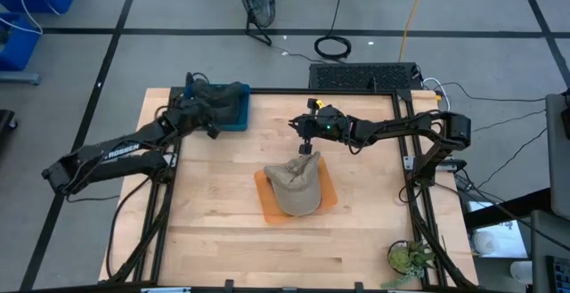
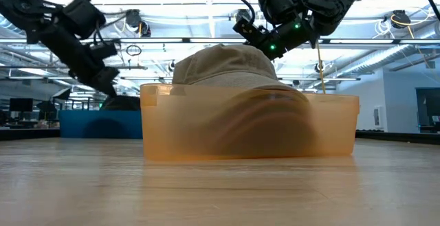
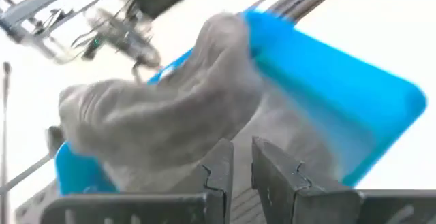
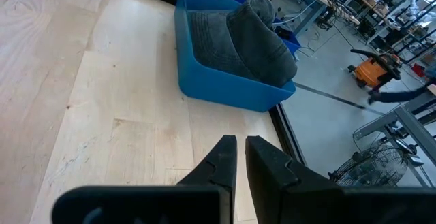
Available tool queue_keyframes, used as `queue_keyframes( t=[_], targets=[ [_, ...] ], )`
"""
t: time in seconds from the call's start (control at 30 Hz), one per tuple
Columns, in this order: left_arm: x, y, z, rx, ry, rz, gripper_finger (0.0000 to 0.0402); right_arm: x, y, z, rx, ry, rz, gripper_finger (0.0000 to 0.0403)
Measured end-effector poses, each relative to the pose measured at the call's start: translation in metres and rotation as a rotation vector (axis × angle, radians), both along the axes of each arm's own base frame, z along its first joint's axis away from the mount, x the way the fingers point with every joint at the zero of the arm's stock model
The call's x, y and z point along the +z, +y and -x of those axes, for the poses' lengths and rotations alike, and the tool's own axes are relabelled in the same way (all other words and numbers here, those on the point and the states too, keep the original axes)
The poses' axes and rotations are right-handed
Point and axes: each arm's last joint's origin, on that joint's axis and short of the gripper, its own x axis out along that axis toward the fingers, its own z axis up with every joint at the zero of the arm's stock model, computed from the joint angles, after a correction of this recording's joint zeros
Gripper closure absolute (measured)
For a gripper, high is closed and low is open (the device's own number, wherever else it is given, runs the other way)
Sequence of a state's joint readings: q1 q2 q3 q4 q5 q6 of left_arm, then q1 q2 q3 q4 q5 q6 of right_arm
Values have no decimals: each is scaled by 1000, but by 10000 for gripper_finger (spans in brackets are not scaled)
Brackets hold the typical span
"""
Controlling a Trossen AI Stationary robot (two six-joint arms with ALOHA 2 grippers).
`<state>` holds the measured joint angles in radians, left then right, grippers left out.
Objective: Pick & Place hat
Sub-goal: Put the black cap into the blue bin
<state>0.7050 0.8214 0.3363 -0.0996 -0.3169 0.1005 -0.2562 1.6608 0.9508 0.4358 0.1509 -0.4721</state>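
Observation:
A tan cap (image 1: 296, 184) lies crown up in an orange tray (image 1: 328, 197) at mid-table; in the low view the cap (image 2: 223, 64) rises above the tray's wall (image 2: 206, 126). My right gripper (image 1: 305, 143) hovers shut just past the cap's far edge, touching nothing; in its wrist view the right gripper (image 4: 240, 157) points over bare wood toward the blue tray. A dark grey hat (image 4: 255, 37) fills a blue tray (image 1: 230, 115) at the far left. My left gripper (image 3: 242, 166) is at the grey hat (image 3: 163, 122), fingers almost together. My left gripper comes at the grey hat from above on a slant, over the part of it near the blue tray's wall (image 3: 320, 81). I cannot tell whether the fingers touch the hat.
The blue tray (image 4: 225, 84) sits at the table's far left corner, beside the black frame rail (image 4: 286, 132). Bare wood lies between the two trays and along the near side. A small green plant (image 1: 408, 259) stands at the near right corner.

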Motion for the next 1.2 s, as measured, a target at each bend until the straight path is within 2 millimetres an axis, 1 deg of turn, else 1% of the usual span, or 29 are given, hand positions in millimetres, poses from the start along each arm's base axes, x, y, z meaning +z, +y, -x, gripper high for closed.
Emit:
queue_keyframes(
  t=[0.13,0.27,0.37,0.5,0.67,0.83,1.03,1.2],
  targets=[
    [10,-6,-1,-64,-84,-33,339,0,0,0,0,0,0,383],
    [11,-5,-2,-26,-100,-47,339,0,0,0,0,0,0,383],
    [4,0,-4,-1,-59,-23,339,0,0,0,0,-1,0,383],
    [-5,10,-8,29,-29,0,339,0,0,0,0,-1,0,383],
    [-19,26,-11,107,73,-39,339,0,0,0,0,-1,0,383],
    [-32,38,-11,165,122,-11,339,0,0,0,0,-1,0,383],
    [-47,45,-10,172,126,78,339,0,1,0,15,-8,-20,383],
    [-50,45,-10,166,126,94,339,0,1,0,19,-8,-22,383]
  ],
)
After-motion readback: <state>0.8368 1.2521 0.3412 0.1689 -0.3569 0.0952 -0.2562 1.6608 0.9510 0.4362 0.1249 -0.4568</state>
